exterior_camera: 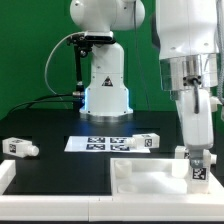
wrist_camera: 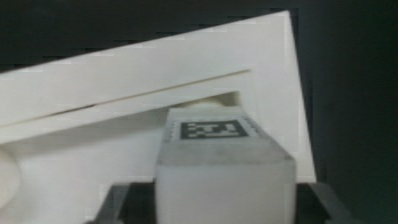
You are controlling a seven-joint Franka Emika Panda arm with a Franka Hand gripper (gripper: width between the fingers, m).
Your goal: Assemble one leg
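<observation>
I see my gripper (exterior_camera: pixel 197 160) closed tight on the leg (exterior_camera: pixel 199 171), a short, blocky white plastic peg with a black-and-white square tag. The leg stands straight up, long side up and down, over a corner of the smooth white tray part (exterior_camera: pixel 150 180). Another peg (exterior_camera: pixel 20 147) lies on the black table (exterior_camera: pixel 60 170).

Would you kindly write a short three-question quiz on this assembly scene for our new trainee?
1. True or false: the gripper holds a leg over the tray-like part.
2. How many legs lie loose on the black table?
3. The marker board lies: A) beside the robot base, B) on the tray-like part, C) in the gripper.

Key: 1 true; 2 three, one at the exterior view's left, one beside the marker board, one partly hidden behind the held leg; 3 A.
</observation>
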